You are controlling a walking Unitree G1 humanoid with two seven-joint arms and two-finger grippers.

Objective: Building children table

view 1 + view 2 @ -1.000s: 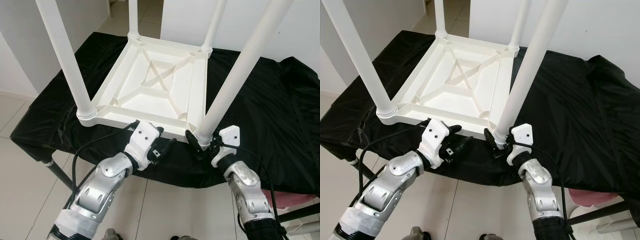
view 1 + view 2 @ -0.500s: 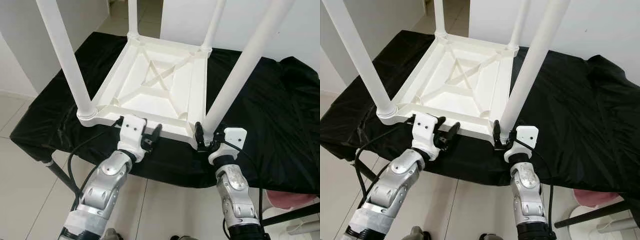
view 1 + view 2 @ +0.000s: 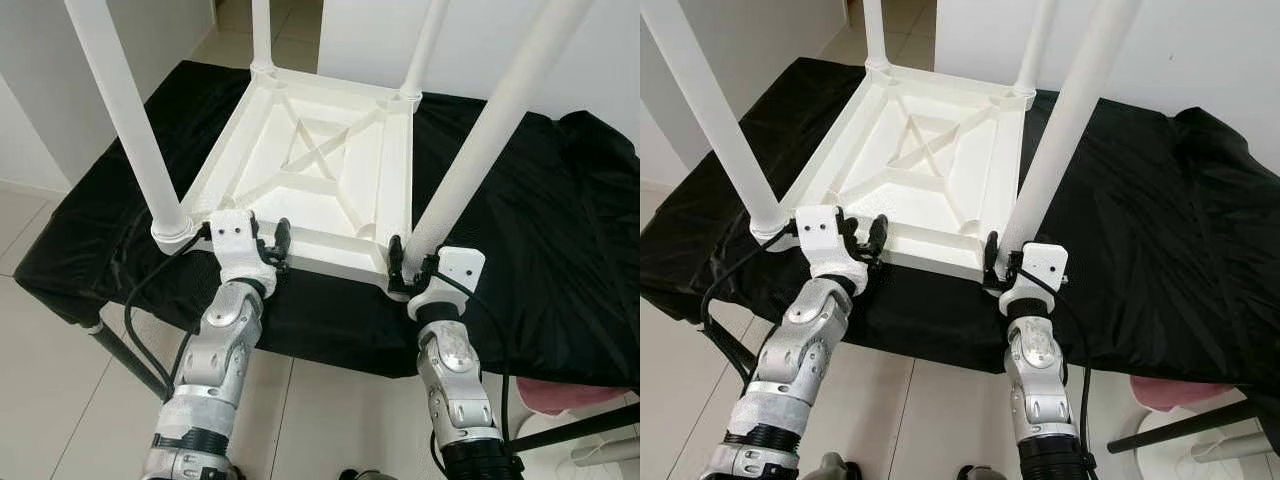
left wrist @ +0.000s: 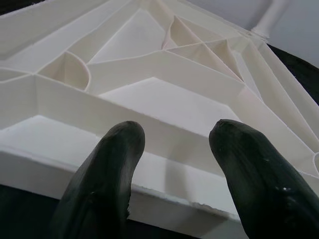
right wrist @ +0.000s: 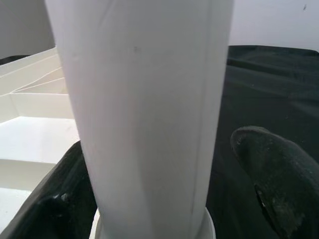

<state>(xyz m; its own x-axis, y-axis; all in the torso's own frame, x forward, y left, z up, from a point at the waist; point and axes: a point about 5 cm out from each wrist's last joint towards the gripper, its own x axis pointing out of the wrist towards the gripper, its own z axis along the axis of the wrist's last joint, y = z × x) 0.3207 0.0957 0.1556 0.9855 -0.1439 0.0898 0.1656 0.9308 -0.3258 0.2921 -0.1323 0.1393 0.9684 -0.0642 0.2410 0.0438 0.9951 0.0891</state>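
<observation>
The white children's table [image 3: 320, 170] lies upside down on a black cloth, its legs pointing up. My left gripper [image 3: 270, 243] is open at the table's near rim [image 4: 174, 174], just right of the near-left leg [image 3: 125, 110]. In the left wrist view its two fingers [image 4: 117, 149] stand apart in front of that rim with nothing between them. My right gripper [image 3: 409, 266] is open around the base of the near-right leg [image 3: 480, 140]. In the right wrist view that leg [image 5: 144, 99] stands between the fingers, and one finger [image 5: 264, 154] is clear of it.
The black cloth [image 3: 540, 220] covers a work table whose front edge runs just below both grippers. Tiled floor [image 3: 40, 330] lies beneath. A pink and white object [image 3: 580, 395] sits on the floor at the lower right. White walls stand behind.
My left gripper has moved left along the near rim and turned upright toward the near-left leg. My right gripper has straightened up and stayed around the base of the near-right leg.
</observation>
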